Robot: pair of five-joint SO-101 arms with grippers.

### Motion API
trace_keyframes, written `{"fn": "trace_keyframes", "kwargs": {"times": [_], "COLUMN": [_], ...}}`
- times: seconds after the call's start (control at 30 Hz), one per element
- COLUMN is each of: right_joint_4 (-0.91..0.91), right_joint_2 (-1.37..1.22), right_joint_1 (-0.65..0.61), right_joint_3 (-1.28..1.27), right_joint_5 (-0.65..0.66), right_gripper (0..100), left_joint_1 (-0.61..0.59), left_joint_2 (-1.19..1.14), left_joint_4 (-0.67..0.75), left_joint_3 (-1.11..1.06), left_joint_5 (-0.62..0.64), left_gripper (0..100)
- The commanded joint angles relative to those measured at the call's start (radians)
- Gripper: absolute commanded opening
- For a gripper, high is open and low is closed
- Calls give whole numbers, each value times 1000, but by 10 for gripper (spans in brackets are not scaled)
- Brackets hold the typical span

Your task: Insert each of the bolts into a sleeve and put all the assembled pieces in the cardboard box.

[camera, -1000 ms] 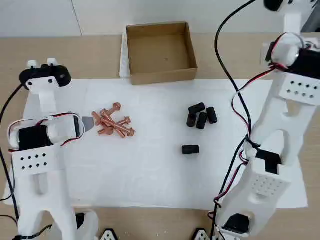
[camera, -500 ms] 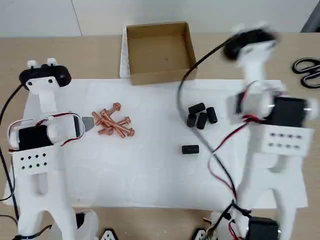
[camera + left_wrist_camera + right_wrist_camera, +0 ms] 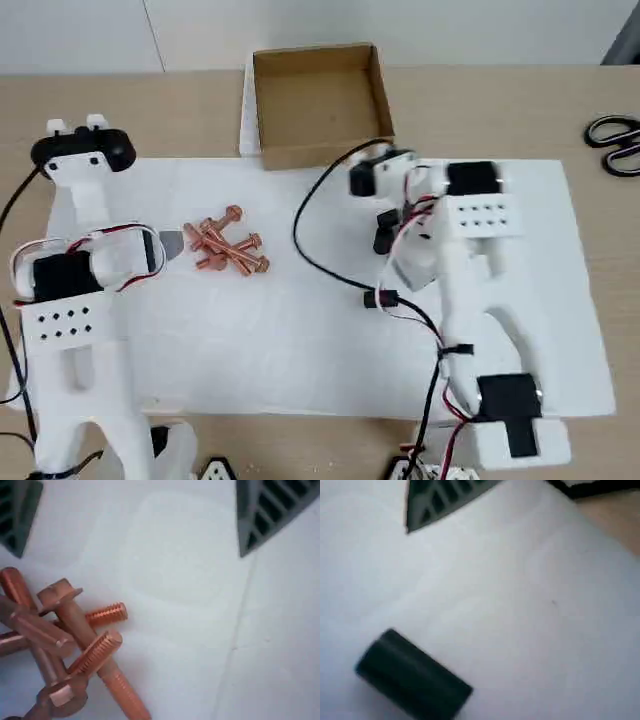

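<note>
Right arm [image 3: 470,215] swung over the sleeves [image 3: 384,240] (bolts [image 3: 228,245] well apart).

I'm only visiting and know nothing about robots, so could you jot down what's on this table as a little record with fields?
Bolts: copper-coloured pile on the white sheet, none in a sleeve
Lone sleeve: black, lying apart on the sheet
Other sleeves: partly hidden under the right arm
Cardboard box: open-topped, at the sheet's far edge
Left arm: jaws open at the edge of the bolt pile
Right arm: over the sleeve cluster
Scissors: on the bare table, off the sheet
</note>
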State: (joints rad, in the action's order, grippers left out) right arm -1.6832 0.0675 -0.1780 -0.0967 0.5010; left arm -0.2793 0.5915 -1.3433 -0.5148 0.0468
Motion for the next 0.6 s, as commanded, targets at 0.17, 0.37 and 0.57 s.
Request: {"fn": "trace_keyframes", "kwargs": {"times": [0.17,0.37,0.57], "right_joint_4": [19,-1,2], "right_joint_2": [-2,-7,-8], "right_joint_1": [-173,-229,-255], "right_joint_3": [5,-2,-58], "right_joint_5": [8,75,226], "right_gripper": [243,243,243], "left_joint_1": [-5,-5,-6], "left_joint_2": [3,3,5], "left_joint_4": [23,25,23], "left_joint_3": [-27,-73,-88], "left_joint_5": [-5,-5,-3], "left_gripper": [261,261,261]}}
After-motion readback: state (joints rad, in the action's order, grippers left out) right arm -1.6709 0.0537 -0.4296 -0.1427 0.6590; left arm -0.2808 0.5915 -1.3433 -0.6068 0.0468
